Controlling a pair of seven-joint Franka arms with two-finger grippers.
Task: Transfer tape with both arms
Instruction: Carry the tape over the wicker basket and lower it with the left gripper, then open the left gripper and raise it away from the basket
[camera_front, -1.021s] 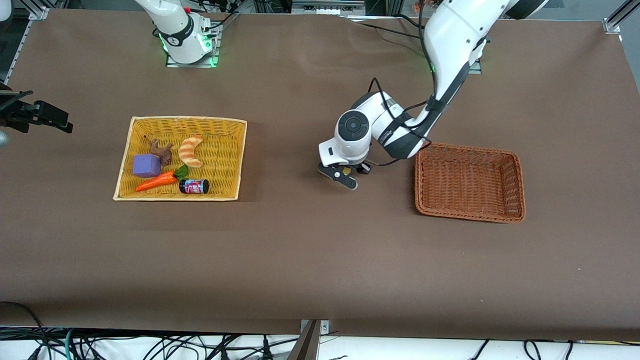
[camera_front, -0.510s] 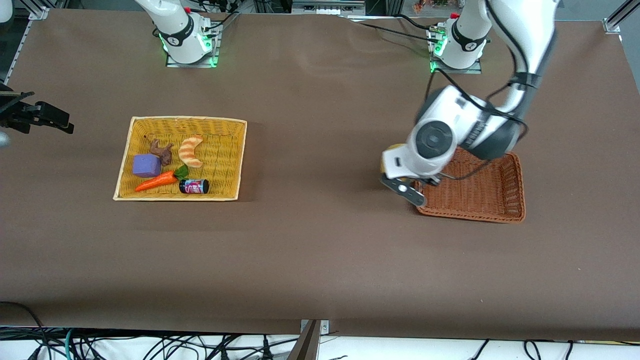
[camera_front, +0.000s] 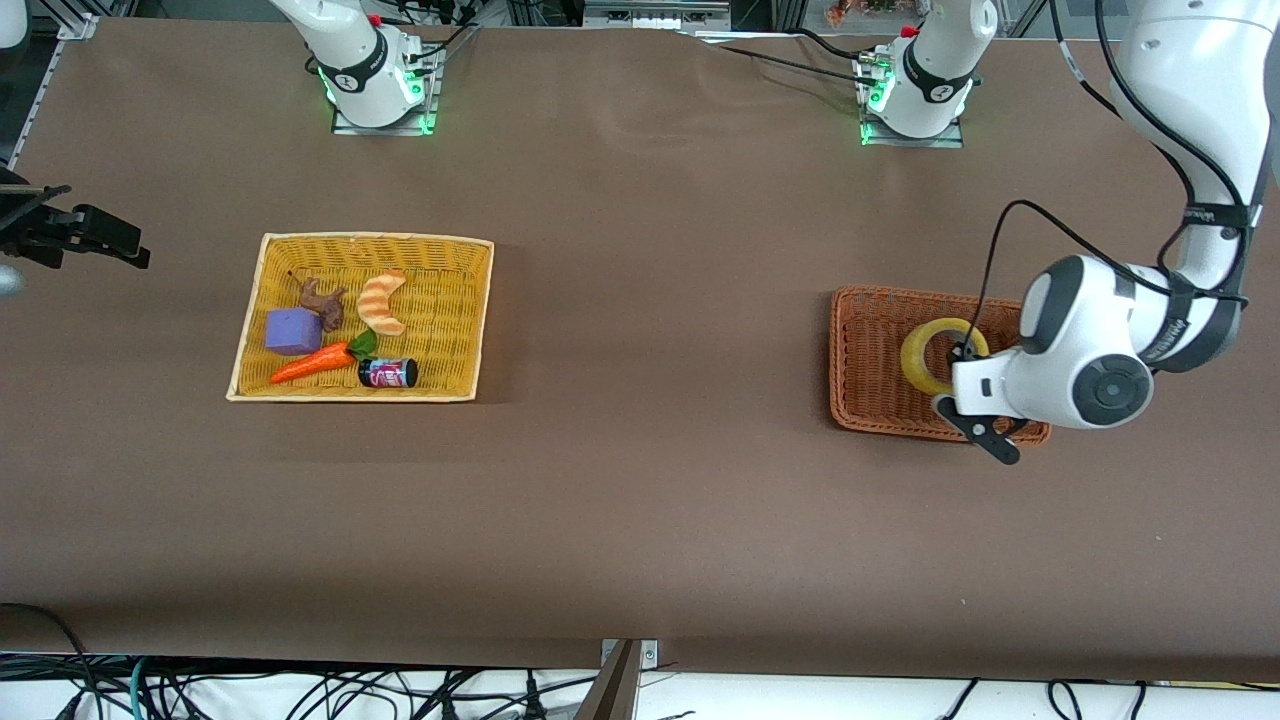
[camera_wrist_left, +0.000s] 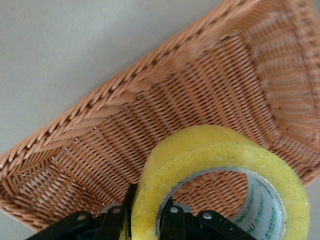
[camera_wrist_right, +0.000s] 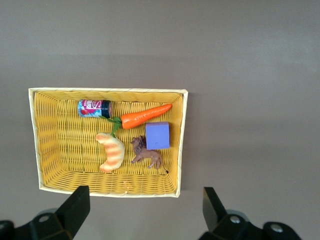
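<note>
The tape (camera_front: 915, 355), a yellowish ring with a grey core, hangs in my left gripper (camera_front: 965, 400) over the brown wicker basket (camera_front: 850, 300). In the left wrist view the left gripper (camera_wrist_left: 149, 216) is shut on the tape's wall (camera_wrist_left: 220, 150), one finger inside the ring and one outside, with the brown basket (camera_wrist_left: 150, 100) just below. My right gripper (camera_wrist_right: 145, 202) is open and empty, high over the table beside the yellow basket (camera_wrist_right: 107, 91).
The yellow basket (camera_front: 375, 237) toward the right arm's end holds a striped croissant toy (camera_front: 382, 303), a carrot (camera_front: 310, 363), a purple block (camera_front: 293, 330), a small bottle (camera_front: 388, 373) and a brown animal figure (camera_front: 322, 300). Nothing else is in the brown basket.
My left arm has swung from the table's middle toward its own end, carrying the tape to over the brown basket. The right arm has not moved.
</note>
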